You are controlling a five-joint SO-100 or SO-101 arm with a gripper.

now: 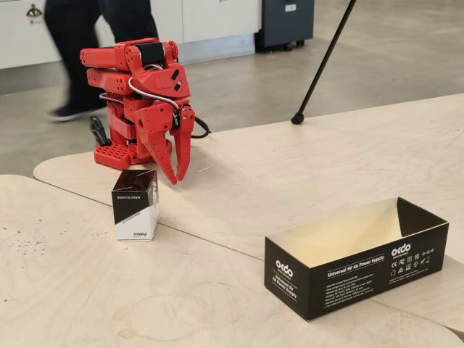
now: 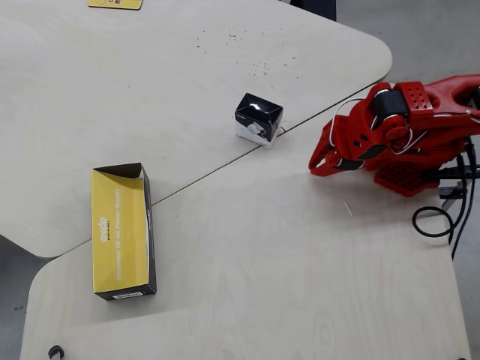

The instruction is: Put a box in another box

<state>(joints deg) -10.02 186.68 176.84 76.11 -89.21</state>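
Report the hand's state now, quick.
Hand: open, holding nothing. Its fingers point down just behind the small carton without touching it.

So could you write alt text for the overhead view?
A red robot arm at the right edge points its fingers toward a small black-and-white carton on a pale wooden table. An open, empty black tray with a yellow-looking inside lies at the left.
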